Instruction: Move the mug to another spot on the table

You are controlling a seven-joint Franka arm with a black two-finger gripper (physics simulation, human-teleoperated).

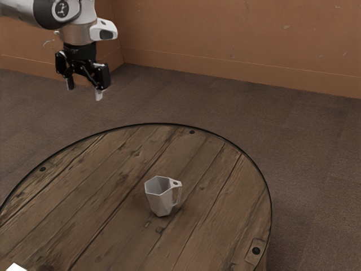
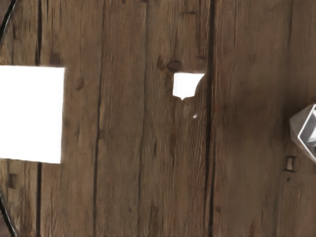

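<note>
One mug (image 1: pixel 162 195) is recorded, white and faceted, standing upright on the round plank table (image 1: pixel 67 186), somewhat toward the exterior view's right of its middle. Its handle (image 1: pixel 176 192) is turned to that same side.

The gripper (image 1: pixel 84 91) is held high above the table's far edge at the exterior view's left, well apart from the mug. Its fingers are spread wide and nothing is held between them. This is judged an approach posture, with height kept so the hand can be carried over the mug before descent. In the wrist view a corner of the mug (image 2: pixel 306 131) is seen off to one side of the hand, so the hand is not yet centred over it.

Bare planks are noted on all sides of the mug. The widest room lies toward the exterior view's left. The rim (image 1: pixel 258 169) is nearer on the right, and placement there is judged riskier.
</note>
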